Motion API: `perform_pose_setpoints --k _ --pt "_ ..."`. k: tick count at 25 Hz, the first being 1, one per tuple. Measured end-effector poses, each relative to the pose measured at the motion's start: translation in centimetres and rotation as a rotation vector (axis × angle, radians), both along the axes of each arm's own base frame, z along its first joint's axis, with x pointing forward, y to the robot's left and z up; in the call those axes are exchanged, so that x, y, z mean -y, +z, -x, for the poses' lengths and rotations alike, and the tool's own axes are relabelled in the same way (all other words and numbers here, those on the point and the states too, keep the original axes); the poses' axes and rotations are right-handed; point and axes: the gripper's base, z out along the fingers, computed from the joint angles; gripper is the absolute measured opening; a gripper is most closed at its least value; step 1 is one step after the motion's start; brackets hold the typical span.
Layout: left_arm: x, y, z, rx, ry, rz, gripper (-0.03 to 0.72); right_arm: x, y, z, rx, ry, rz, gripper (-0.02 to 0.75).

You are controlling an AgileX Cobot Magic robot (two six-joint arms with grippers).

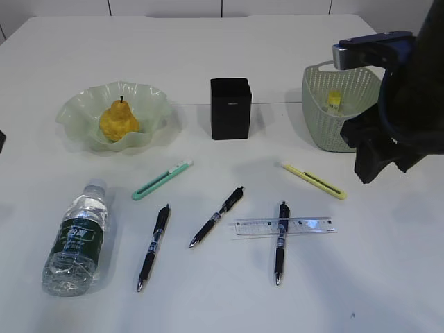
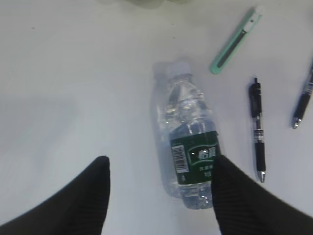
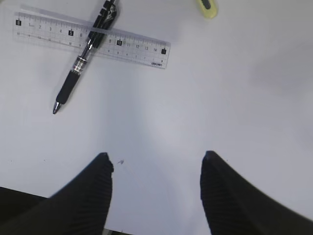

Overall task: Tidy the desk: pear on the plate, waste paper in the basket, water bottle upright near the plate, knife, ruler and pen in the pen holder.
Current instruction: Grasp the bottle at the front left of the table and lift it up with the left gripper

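In the exterior view the pear [image 1: 119, 119] sits in the plate [image 1: 82, 107] at far left, the pen holder [image 1: 230, 108] stands mid-desk and the basket [image 1: 316, 111] at far right holds a small yellow item. The water bottle [image 1: 76, 238] lies on its side at near left. The ruler [image 1: 305, 225] lies across a pen [image 1: 280, 242].

In the left wrist view the left gripper [image 2: 160, 182] hangs wide and empty above the bottle.

In the right wrist view the right gripper [image 3: 156, 182] stands wide, empty, over bare desk [image 3: 234, 88].
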Motion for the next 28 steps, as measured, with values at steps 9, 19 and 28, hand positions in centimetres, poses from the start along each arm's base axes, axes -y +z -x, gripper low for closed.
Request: perform_pose_setpoints --k 9,19,28 --pt "4.4 -3.9 -1.7 -0.132 -0.038 -0.074 0.468 0.0 0.8 0.2 0.048 0.007 -0.013 0.429" --pt "6.1 -9.3 -5.9 -0.266 -0.014 -0.083 0.585 -0.9 0.9 0.3 0.069 0.041 -0.019 0.429" --pt "7.0 -12.5 -8.4 -0.324 -0.010 -0.099 0.589 -1.0 0.9 0.3 0.078 0.043 -0.021 0.429"
